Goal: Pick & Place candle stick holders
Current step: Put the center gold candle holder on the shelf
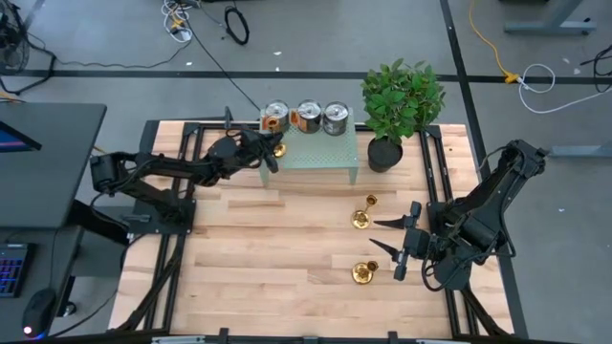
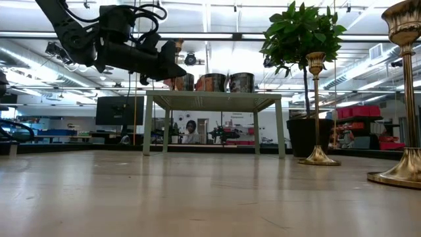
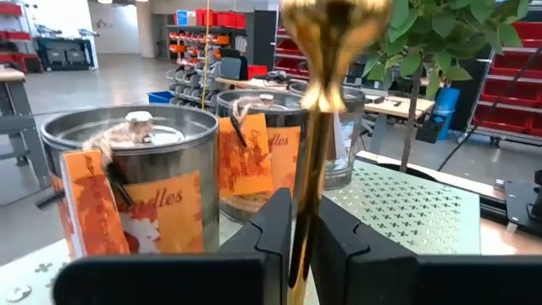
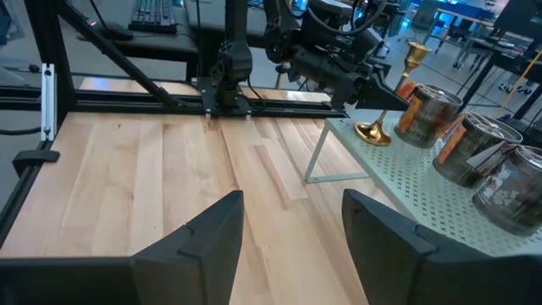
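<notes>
Three brass candle stick holders show. One stands between the fingers of my left gripper, at the left end of the green perforated shelf. The other two stand on their round bases on the table, one nearer the shelf and one nearer the front. They also show at the right of the low view. My right gripper is open and empty, just right of those two, pointing toward the table's left. My left gripper pinches the holder's thin stem between its two fingers, below the cup top. The fingers come level from the table's left side and lie across the stem. The holder is upright, its base at the shelf's top; I cannot tell whether it rests there.
Three silver cans with orange labels stand in a row along the shelf's far edge, close behind the held holder. A potted plant stands right of the shelf. Bare wood lies at the table's front left.
</notes>
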Controlling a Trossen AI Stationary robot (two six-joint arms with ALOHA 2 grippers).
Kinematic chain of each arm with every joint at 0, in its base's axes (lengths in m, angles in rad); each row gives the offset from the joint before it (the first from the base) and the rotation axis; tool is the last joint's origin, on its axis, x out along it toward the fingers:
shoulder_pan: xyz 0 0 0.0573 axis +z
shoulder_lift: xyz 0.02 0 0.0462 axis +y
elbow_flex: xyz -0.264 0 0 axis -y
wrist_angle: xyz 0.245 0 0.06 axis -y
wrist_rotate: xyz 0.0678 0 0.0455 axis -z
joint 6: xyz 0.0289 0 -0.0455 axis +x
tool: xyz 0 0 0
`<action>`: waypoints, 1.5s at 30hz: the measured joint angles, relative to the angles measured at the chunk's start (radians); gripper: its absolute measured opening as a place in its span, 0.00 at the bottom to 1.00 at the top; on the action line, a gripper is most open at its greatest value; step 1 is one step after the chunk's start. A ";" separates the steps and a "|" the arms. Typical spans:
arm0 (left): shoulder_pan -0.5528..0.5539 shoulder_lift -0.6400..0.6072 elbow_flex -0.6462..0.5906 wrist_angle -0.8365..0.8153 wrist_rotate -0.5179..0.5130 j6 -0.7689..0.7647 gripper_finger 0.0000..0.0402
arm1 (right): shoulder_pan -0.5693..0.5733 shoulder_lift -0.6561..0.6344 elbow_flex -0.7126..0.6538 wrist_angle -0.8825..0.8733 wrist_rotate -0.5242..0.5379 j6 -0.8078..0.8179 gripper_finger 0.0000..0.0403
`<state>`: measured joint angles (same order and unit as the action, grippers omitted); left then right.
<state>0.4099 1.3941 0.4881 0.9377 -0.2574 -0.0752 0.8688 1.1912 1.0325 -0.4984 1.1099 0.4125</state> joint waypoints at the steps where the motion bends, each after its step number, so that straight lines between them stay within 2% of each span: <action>1: 0.000 0.000 0.000 -0.004 0.001 -0.006 0.10 | 0.000 0.000 0.000 0.000 0.000 0.002 0.51; 9: -0.001 0.000 0.000 -0.006 0.003 -0.045 0.11 | 0.000 0.000 0.000 0.000 -0.001 0.006 0.51; 14: -0.002 0.000 0.000 -0.007 0.016 -0.044 0.17 | 0.000 0.000 0.000 0.000 -0.001 0.006 0.51; 17: -0.002 0.000 0.000 -0.007 -0.005 -0.039 0.26 | 0.000 0.000 0.000 0.000 -0.002 0.006 0.51; 27: -0.018 0.000 0.001 -0.007 -0.003 -0.033 0.63 | -0.001 0.000 0.000 -0.002 -0.002 0.006 0.51; 33: -0.018 0.000 0.001 -0.007 -0.021 -0.033 0.77 | -0.001 0.000 0.000 -0.005 -0.002 0.009 0.51; 41: -0.026 -0.011 0.001 -0.016 0.045 -0.017 0.82 | -0.001 0.000 0.000 -0.088 0.021 0.089 0.51; 45: -0.066 -0.061 0.001 -0.070 0.015 0.065 0.82 | 0.000 0.000 0.000 -0.172 0.024 0.174 0.51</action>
<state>0.3435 1.3329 0.4892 0.8677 -0.2420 -0.0102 0.8684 1.1912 1.0321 -0.6700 1.1343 0.5863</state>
